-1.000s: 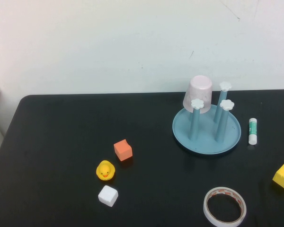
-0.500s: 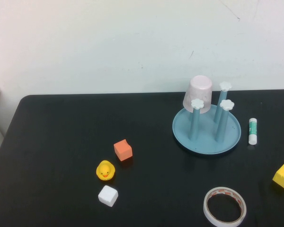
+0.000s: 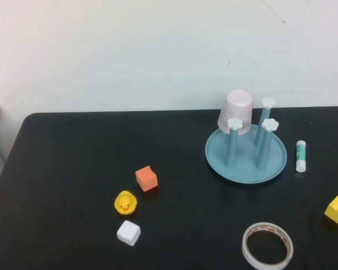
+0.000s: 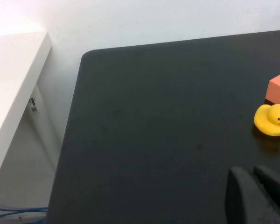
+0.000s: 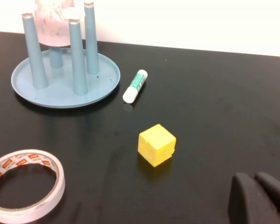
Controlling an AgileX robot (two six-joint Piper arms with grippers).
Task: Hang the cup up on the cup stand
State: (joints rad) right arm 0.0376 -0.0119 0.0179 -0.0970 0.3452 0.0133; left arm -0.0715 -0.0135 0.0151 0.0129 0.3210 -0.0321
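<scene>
While the cup (image 3: 236, 112) sits inverted on the cup stand (image 3: 245, 151) at upper right, both closed jaws, left gripper (image 4: 257, 191) and right gripper (image 5: 259, 196), lie well apart from it.

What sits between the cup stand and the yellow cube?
In the right wrist view, a glue stick lies between cup stand and yellow cube; right gripper nearby.

Glue stick (image 5: 135, 86): green label band with markings, characters not legible.
Tape ring (image 5: 23, 185): small red printed marks repeat along the inner core, too small to read.
Yellow cube (image 5: 156, 144): no marking.
Rubber duck (image 4: 271, 120): small printed marks on the side, too small to read.
Orange cube (image 3: 146, 178): no marking.
White cube (image 3: 128, 232): no marking.
Readable text overall: none.
</scene>
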